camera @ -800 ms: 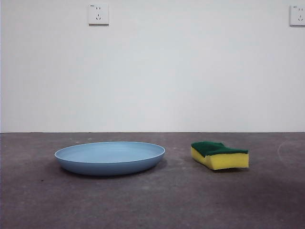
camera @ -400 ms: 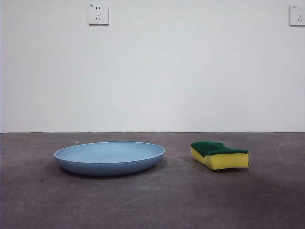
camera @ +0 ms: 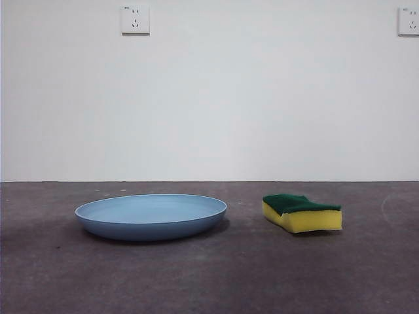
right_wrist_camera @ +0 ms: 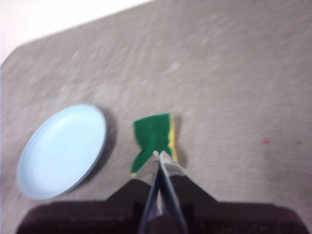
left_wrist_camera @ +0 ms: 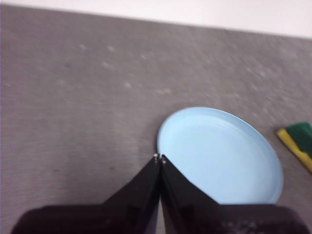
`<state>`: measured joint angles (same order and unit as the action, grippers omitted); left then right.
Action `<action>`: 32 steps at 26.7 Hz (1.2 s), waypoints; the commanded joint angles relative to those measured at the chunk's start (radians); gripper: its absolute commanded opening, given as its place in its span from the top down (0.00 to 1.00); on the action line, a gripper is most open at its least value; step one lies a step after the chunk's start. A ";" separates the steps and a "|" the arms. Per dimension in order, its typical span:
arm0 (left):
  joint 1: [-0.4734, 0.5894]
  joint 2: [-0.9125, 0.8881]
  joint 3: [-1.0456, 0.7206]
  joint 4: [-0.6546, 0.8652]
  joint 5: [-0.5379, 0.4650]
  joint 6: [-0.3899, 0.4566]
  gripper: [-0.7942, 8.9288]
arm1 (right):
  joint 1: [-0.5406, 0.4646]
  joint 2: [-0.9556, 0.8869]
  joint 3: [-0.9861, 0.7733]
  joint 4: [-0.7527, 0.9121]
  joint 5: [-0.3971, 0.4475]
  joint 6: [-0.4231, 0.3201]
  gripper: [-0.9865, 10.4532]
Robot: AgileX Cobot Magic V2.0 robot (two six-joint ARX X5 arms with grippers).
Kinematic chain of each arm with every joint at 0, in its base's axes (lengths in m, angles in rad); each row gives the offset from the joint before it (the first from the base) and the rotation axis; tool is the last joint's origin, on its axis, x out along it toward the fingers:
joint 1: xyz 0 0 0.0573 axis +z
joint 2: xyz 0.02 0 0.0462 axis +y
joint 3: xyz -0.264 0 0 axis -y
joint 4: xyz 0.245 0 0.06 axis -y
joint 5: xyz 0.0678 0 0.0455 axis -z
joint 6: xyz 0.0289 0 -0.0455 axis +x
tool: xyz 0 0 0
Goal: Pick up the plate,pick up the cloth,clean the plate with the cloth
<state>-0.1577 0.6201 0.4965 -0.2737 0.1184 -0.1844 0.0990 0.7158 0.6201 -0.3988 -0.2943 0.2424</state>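
Observation:
The light blue plate (camera: 150, 216) lies flat on the grey table, left of centre in the front view. The cloth is a yellow sponge with a green top (camera: 302, 212), lying to the right of the plate. No arm shows in the front view. In the left wrist view my left gripper (left_wrist_camera: 159, 158) is shut and empty, high above the table by the plate's (left_wrist_camera: 219, 156) rim. In the right wrist view my right gripper (right_wrist_camera: 159, 154) is shut and empty, high above the sponge (right_wrist_camera: 153, 139), with the plate (right_wrist_camera: 63, 148) beside it.
A white wall stands behind the table, with a socket (camera: 135, 19) at upper left and another (camera: 408, 21) at upper right. The grey table (camera: 209, 275) stretches in front of both objects.

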 commanded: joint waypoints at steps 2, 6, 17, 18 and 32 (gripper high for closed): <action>0.002 0.191 0.138 -0.090 0.141 0.005 0.92 | 0.001 0.151 0.118 -0.101 -0.076 -0.103 0.92; 0.001 0.342 0.257 -0.189 0.264 0.015 0.92 | 0.001 0.271 0.212 -0.220 -0.153 -0.181 0.91; -0.001 0.510 0.329 -0.103 0.368 -0.008 0.59 | 0.001 0.357 0.272 -0.278 -0.171 -0.195 0.57; -0.001 0.521 0.329 -0.082 0.345 -0.022 0.59 | 0.001 0.357 0.272 -0.278 -0.171 -0.187 0.57; 0.000 1.058 0.594 -0.153 0.202 0.006 0.59 | 0.001 0.357 0.272 -0.279 -0.172 -0.180 0.57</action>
<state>-0.1581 1.6695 1.0943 -0.4221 0.3229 -0.1947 0.0990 1.0740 0.8883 -0.6807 -0.4679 0.0563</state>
